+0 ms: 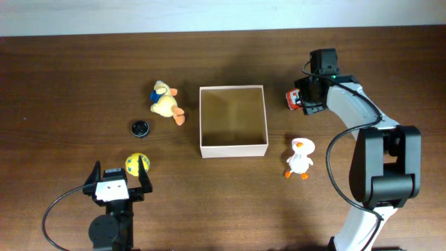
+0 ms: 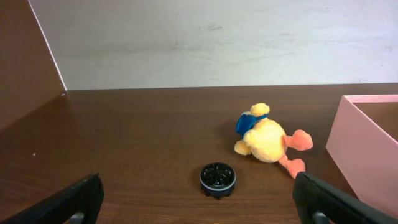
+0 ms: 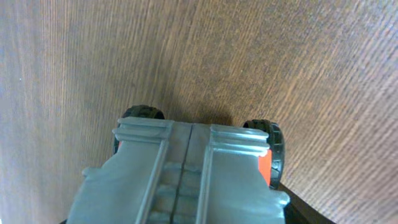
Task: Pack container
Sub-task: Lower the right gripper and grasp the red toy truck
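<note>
The step in hand is judged to be the pick-up of the red toy car [image 3: 186,180]. The right gripper [image 1: 304,102] is placed over it, to the right of the container [image 1: 233,148]. The container sits mid-table, open-topped, with nothing in it.

For a sound grip, the jaws are best centred across the car's grey body, between the 2 visible wheels [image 3: 142,112], and closed squarely before any lift, so that rolling is prevented.

The right jaws are most likely pinching the car. Only a bit of a finger is shown in the wrist view, and the contact is covered by the arm from overhead. The car's lower part is cut off.

The left gripper [image 1: 118,179] is spread wide and holds nothing, beside a yellow ball [image 1: 137,164].
</note>
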`<state>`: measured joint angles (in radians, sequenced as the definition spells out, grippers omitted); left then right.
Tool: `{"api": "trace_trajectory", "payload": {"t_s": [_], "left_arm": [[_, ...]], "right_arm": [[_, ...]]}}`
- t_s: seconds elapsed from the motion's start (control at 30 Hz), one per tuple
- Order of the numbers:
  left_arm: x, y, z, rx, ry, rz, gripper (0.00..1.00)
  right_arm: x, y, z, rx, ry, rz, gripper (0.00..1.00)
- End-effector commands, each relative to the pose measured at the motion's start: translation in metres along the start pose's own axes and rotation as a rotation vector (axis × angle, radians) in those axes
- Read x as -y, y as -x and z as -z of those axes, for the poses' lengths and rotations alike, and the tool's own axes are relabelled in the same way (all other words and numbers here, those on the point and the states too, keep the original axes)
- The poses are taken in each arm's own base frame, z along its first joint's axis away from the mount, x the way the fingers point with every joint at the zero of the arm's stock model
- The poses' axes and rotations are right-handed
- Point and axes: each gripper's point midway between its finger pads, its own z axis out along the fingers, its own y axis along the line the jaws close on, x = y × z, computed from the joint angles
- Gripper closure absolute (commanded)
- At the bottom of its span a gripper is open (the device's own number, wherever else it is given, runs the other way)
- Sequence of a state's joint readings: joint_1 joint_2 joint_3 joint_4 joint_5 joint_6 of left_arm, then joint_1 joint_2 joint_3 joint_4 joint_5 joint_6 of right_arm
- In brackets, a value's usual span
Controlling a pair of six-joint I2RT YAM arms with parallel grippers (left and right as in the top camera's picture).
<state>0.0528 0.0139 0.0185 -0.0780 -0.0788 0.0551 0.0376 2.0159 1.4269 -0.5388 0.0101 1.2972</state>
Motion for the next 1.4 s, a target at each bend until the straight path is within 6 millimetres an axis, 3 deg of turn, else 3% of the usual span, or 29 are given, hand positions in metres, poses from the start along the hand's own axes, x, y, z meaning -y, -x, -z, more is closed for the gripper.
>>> {"api": "trace_trajectory", "payload": {"t_s": [0.0, 0.3, 0.77, 0.93, 1.2, 1.37], "left_arm": [[0.0, -0.002, 0.0, 0.002, -0.001, 0.01, 0.01], [0.0, -0.002, 0.0, 0.002, -0.001, 0.01, 0.01], [0.0, -0.002, 0.0, 0.002, -0.001, 0.01, 0.01], [0.0, -0.002, 0.0, 0.002, -0.001, 0.01, 0.01], [0.0, -0.002, 0.0, 0.002, -0.001, 0.01, 0.01], [0.0, -0.002, 0.0, 0.002, -0.001, 0.01, 0.01]], "right_arm": [[0.003, 0.008, 0.0, 0.025, -0.027, 0.048, 0.42], [0.009, 0.011, 0.0, 0.041, -0.06, 0.276, 0.42], [0.012, 0.012, -0.002, 0.02, -0.086, 0.865, 0.41], [0.019, 0.01, -0.005, -0.009, -0.109, 1.033, 0.31], [0.03, 0.007, -0.021, -0.043, -0.142, 1.081, 0.28], [0.02, 0.017, -0.022, 0.027, -0.133, 1.081, 0.15]]}}
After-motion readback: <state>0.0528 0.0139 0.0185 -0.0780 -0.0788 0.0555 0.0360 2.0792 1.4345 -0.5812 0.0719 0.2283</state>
